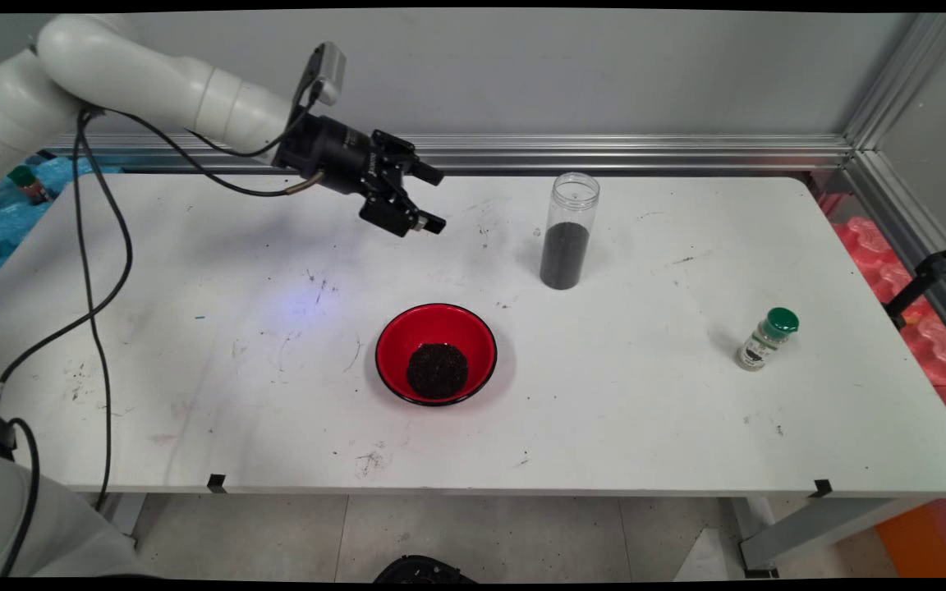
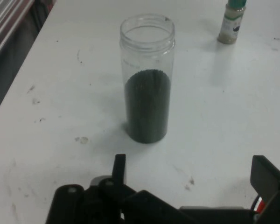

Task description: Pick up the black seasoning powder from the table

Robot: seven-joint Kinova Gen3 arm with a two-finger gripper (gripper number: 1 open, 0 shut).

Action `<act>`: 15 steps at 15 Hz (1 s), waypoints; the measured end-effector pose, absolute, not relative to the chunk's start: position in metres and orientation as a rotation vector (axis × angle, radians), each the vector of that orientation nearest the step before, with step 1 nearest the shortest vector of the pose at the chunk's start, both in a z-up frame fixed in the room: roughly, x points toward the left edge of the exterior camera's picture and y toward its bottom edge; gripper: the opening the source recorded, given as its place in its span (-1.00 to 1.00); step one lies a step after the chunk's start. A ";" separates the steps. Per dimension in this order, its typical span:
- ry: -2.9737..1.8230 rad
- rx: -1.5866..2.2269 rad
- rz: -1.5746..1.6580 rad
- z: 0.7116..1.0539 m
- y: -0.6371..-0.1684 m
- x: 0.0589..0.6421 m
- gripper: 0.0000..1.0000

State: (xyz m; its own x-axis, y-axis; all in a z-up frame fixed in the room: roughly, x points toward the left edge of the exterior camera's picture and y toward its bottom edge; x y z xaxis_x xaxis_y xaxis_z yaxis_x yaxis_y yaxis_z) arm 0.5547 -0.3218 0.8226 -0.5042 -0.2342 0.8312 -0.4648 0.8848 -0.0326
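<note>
Main view has the gripper (image 1: 432, 198) hanging in the air over the desk's (image 1: 686, 410) far side, left of middle, jaws spread wide and holding nothing, fingers aimed to the right toward a clear jar (image 1: 569, 231). That jar stands upright near the far edge, its long axis vertical, open mouth up, roughly half full of dark grains. A red bowl (image 1: 436, 354) with a dark heap inside sits near the desk's middle. Toward the right edge a small green-capped bottle (image 1: 766, 338) stands, perhaps leaning slightly. From the hand view, the jar (image 2: 147, 77) stands straight ahead between the fingers (image 2: 119, 169).
</note>
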 end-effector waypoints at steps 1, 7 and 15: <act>-2.116 0.497 0.311 0.821 -0.325 0.551 1.00; -2.111 0.472 0.296 0.809 -0.341 0.534 1.00; -2.103 0.448 0.279 0.788 -0.364 0.510 1.00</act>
